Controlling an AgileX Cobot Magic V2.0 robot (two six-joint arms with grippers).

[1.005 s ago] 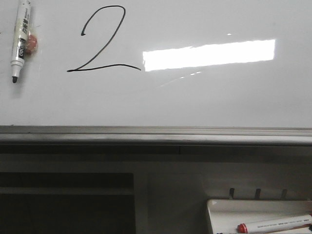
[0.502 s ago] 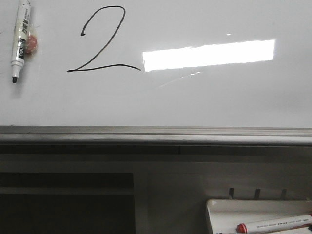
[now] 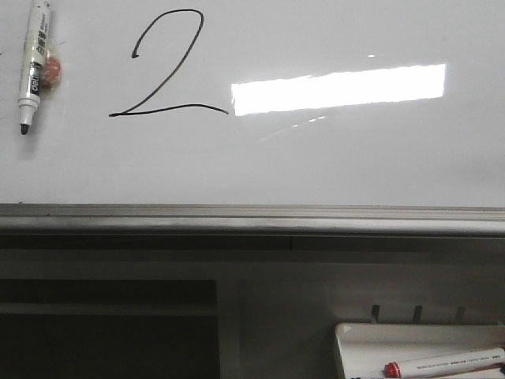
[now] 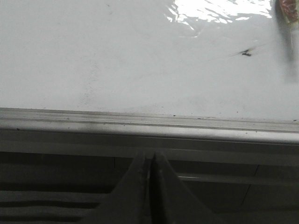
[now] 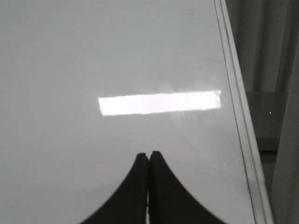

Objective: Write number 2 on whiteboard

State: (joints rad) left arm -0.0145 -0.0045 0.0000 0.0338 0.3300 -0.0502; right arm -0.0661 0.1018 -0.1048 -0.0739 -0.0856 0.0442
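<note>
A red-capped marker (image 3: pixel 442 364) lies in a small white tray (image 3: pixel 355 335) at the lower right, below the grey rail (image 3: pixel 252 219) of the whiteboard (image 3: pixel 331 158). Both arms face the board with nothing held: the left gripper (image 4: pixel 149 161) has its fingers pressed together near the rail, and the right gripper (image 5: pixel 148 158) is likewise closed over bare white surface. Higher up, the number 2 (image 3: pixel 162 67) stands upper left in thin black line, a black-tipped marker (image 3: pixel 31 67) hanging beside it, tip down.
</note>
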